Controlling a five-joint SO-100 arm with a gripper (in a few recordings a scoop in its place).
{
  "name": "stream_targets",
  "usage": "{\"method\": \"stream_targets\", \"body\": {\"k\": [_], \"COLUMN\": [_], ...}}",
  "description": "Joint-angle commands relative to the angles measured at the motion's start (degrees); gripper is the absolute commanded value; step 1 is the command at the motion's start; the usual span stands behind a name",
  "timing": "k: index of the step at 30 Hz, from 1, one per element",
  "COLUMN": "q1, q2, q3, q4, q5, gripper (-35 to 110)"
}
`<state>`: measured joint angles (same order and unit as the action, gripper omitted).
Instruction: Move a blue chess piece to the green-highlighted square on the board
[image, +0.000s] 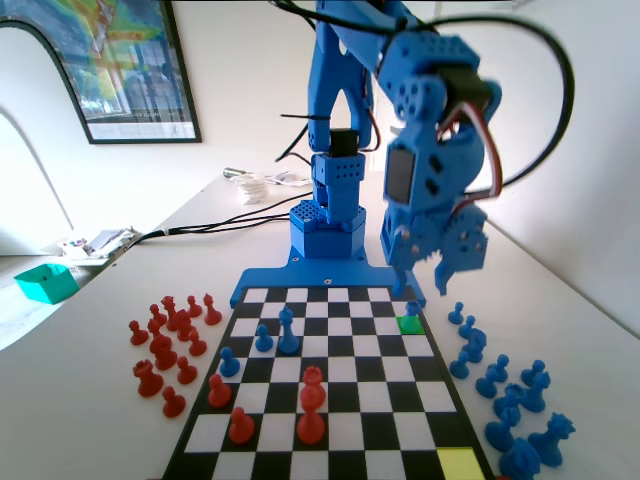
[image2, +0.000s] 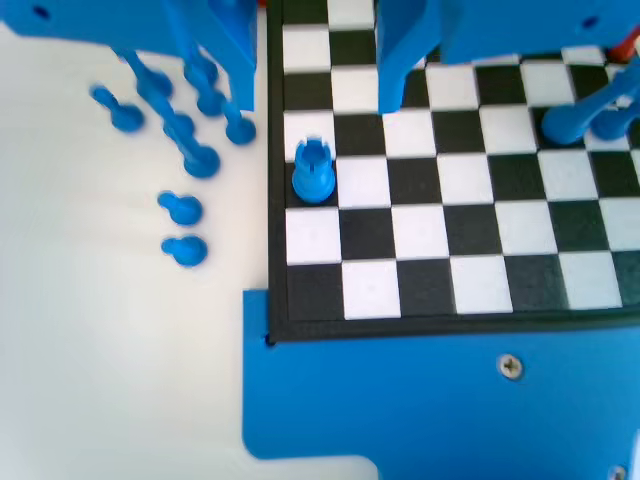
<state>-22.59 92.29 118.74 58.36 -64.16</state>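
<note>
Rook (image2: 313, 170) stands upright directly beneath the tool (image: 428, 283), seemingly on the green square (image: 410, 324) at the board (image2: 420, 250) edge. Tool hangs released and empty, jaws apart. Best now: rise straight up, no sideways drift, so neither jaw clips the rook's head.

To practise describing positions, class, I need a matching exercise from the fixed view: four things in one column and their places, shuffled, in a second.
Things:
A. end effector
B. green square
C. yellow square
D. loose red pieces

Places, fixed view:
1. near right corner of the board
2. on the table, left of the board
3. raised over the board's far right corner, jaws apart, holding nothing
4. right-hand column, towards the far end, with a blue piece on it

Pairs: A-3, B-4, C-1, D-2
</note>
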Motion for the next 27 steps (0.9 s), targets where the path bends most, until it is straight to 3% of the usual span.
{"method": "stream_targets", "body": {"k": [1, 14, 27], "q1": [1.41, 13.1, 27.25], "q2": [8.7, 19.51, 34.98], "q3": [-5.19, -16.87, -13.71], "q4": [7.12, 24.52, 29.88], "q5": [-1.32, -11.78, -23.64], "gripper": [18, 12, 6]}}
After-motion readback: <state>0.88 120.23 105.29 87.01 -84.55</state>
